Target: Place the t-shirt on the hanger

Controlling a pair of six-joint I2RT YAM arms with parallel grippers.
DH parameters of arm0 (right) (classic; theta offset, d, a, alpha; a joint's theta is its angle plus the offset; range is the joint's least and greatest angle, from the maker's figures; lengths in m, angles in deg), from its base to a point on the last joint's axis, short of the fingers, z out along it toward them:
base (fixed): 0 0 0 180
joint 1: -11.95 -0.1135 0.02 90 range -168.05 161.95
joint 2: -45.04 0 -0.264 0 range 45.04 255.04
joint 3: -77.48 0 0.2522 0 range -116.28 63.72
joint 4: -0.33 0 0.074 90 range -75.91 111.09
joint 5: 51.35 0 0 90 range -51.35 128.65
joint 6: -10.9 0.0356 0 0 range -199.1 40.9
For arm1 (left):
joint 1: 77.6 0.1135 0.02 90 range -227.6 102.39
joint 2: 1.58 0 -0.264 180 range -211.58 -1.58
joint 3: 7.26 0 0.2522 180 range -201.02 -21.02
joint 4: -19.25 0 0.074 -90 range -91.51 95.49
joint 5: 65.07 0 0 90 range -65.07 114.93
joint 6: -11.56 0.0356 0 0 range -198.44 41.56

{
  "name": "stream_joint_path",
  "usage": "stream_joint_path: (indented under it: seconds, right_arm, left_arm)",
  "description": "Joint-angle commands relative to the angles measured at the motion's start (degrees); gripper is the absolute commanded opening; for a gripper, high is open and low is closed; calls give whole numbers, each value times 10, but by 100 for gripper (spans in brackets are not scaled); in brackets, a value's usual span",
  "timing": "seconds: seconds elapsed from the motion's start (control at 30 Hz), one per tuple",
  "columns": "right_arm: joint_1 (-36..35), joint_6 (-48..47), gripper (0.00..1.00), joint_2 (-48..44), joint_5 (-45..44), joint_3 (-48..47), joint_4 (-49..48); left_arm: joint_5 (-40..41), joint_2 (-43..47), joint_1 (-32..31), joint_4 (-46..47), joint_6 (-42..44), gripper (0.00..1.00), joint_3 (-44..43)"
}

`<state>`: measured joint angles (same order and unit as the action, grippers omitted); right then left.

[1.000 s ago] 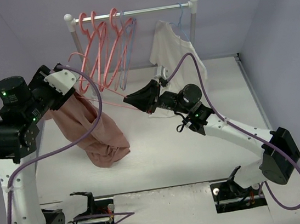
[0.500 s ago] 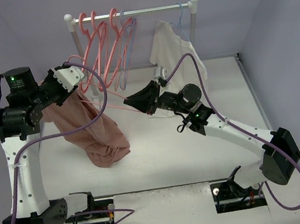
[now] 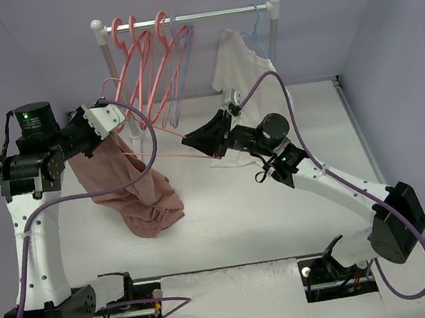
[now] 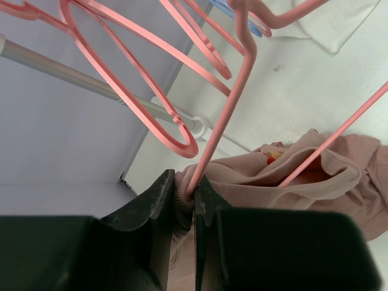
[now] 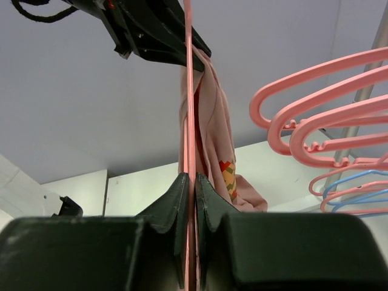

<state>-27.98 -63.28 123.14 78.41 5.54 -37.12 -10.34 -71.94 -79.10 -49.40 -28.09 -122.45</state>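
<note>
left gripper (image 4: 187,185) clamped on t-shirt (image 4: 242,194) collar | right gripper (image 5: 190,179) clamped on hanger (image 5: 187,79) | advice: hold collar taut, feed hanger arm toward shoulder slowly

You see the white counter (image 3: 283,220) from above; both wrist views sit close on the thin coral-pink hanger (image 5: 188,91).

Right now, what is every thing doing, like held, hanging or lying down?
t-shirt, held up by its collar, bottom bunched on the table
hanger, off the rail, partly inside the t-shirt's neck hole
left tool, shut on the t-shirt
right tool, shut on the hanger
white shirt, hanging from the rail
spare hangers, hanging on the rail
</note>
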Motion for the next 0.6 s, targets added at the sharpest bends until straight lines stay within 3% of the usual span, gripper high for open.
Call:
stream_joint_path:
  seconds: [0.0,0.43,0.47,0.53,0.57]
  right_arm:
    - [15,18,0,-26,-5,-18,-107]
    - [42,30,17,-33,-25,5,0]
    - [42,30,17,-33,-27,4,8]
    - [42,30,2,-33,-23,0,15]
    - [43,30,0,-33,-11,-1,15]
  left_arm:
    - [-101,49,-3,17,-70,0,16]
    - [-105,171,-31,94,-133,0,177]
    - [-104,179,-30,107,-141,0,196]
    - [-113,188,-32,118,-152,0,215]
    - [-119,191,-33,123,-154,0,224]
